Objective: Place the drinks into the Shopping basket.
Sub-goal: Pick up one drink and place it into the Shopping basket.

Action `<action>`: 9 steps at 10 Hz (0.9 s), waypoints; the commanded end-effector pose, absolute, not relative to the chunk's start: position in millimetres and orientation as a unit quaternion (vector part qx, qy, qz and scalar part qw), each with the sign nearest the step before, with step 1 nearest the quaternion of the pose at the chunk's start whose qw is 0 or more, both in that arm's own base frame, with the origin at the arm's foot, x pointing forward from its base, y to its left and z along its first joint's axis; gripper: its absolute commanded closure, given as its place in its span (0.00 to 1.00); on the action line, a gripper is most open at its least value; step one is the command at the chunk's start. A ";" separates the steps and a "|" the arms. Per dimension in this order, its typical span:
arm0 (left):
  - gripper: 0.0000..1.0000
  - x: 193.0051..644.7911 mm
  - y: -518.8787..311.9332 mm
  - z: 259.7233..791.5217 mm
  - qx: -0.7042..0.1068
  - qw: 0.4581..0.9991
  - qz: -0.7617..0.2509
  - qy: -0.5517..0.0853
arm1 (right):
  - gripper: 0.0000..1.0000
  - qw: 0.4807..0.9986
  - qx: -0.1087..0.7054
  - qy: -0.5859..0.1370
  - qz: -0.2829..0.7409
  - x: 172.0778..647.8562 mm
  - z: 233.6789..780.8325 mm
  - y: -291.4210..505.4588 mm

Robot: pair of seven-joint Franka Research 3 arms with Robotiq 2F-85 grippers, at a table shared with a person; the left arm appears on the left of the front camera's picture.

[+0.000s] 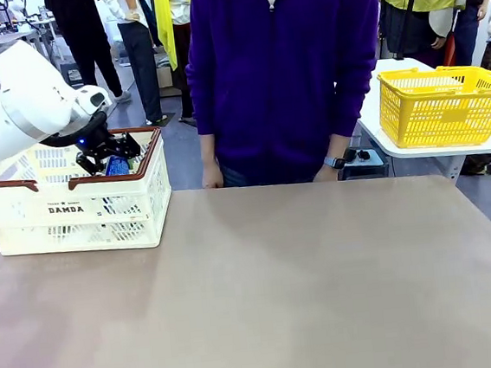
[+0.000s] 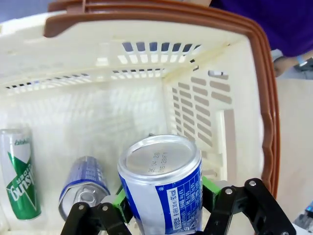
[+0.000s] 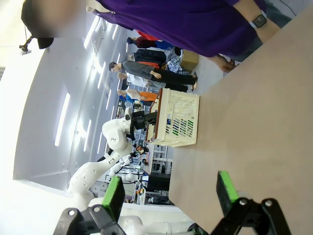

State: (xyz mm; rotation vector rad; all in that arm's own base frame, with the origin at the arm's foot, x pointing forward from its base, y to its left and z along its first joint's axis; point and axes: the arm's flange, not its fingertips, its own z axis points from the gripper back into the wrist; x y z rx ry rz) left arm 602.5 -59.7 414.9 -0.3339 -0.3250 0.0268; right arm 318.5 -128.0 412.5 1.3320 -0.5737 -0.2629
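The cream-white Shopping basket [image 1: 74, 209] stands at the table's far left, and in the right wrist view the basket [image 3: 177, 123] is small and far off. My left gripper [image 1: 105, 150] reaches down into it, shut on a blue drink can [image 1: 119, 167]. In the left wrist view the green pads [image 2: 121, 201] clamp this upright blue can [image 2: 161, 186] well above the basket floor [image 2: 93, 132]. A second blue can [image 2: 83, 188] and a green can [image 2: 17, 177] lie on the floor below. My right gripper [image 3: 170, 193] hangs open above the bare tabletop, holding nothing.
A person in a purple top [image 1: 286, 67] stands at the far edge, hands [image 1: 213, 177] resting by the table. A yellow mesh basket [image 1: 442, 104] sits on a white side table at the back right. The brown tabletop [image 1: 281, 285] spreads out to the basket's right.
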 end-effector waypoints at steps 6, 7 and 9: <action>0.00 624.4 -59.6 414.6 -0.156 0.980 0.013 -0.124 | 0.00 0.736 0.612 -0.263 -0.120 319.1 415.8 -126.9; 0.00 624.6 -58.4 416.3 -0.159 0.979 0.016 -0.123 | 0.00 0.736 0.612 -0.263 -0.120 319.1 415.8 -126.9; 0.00 623.8 -56.4 419.8 -0.159 0.979 0.017 -0.129 | 0.00 0.736 0.612 -0.263 -0.120 319.1 415.8 -126.9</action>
